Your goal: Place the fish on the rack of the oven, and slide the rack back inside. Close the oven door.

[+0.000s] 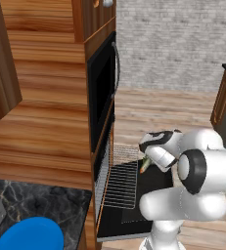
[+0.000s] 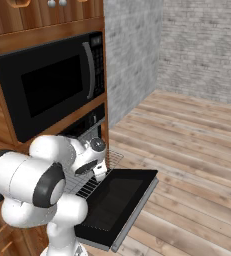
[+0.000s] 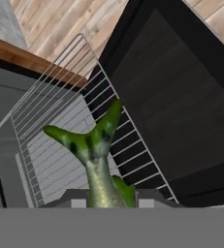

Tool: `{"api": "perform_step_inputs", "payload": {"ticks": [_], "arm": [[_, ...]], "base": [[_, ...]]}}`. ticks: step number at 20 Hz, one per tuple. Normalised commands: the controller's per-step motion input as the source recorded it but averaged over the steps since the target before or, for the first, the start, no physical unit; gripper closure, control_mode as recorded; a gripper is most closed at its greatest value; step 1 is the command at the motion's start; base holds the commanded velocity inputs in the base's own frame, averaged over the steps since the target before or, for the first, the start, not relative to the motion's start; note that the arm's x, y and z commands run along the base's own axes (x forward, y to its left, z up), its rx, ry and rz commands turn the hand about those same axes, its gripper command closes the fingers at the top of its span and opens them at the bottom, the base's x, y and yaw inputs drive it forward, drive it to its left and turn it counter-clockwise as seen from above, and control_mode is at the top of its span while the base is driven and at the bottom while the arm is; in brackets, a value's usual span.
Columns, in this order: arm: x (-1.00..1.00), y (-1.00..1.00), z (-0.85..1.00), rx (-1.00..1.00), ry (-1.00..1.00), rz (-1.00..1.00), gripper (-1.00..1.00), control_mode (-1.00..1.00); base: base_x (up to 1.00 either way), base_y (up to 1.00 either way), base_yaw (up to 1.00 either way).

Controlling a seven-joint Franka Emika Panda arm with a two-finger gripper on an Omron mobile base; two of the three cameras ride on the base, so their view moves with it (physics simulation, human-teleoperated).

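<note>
Below the jaws stands the oven (image 1: 101, 97), its door (image 2: 118, 205) dropped flat and open. Over the door the rack (image 1: 121, 184) is drawn out, lying just beneath and ahead of the jaws. Between the jaws the gripper (image 1: 146, 162) clamps the fish (image 3: 98, 157) by its body; the long axis runs straight out along the fingers, forked tail leading, pointing down at the wires and hanging above them, apparently not yet touching. Judged from this, the coming move is a short descent and release onto the rack.
</note>
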Motion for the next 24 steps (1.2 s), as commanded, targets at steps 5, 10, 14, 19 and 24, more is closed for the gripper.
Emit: {"api": "perform_step_inputs", "payload": {"ticks": [5, 10, 14, 19, 24], "arm": [[0.25, 0.1, -0.4, 0.0, 0.0, 0.04, 1.0, -1.0], [0.28, 0.1, -0.44, 0.0, 0.0, 0.04, 1.0, -1.0], [0.32, 0.06, -0.48, 0.0, 0.0, 0.05, 1.0, -1.0], [0.32, 0.02, -0.49, 0.0, -0.01, 0.06, 1.0, -1.0], [0.42, 0.0, -0.52, 0.0, -0.01, 0.07, 1.0, -1.0]], "base": [[0.0, 0.0, 0.0], [0.0, 0.0, 0.0], [0.0, 0.0, 0.0], [0.0, 0.0, 0.0], [0.0, 0.0, 0.0]]}}
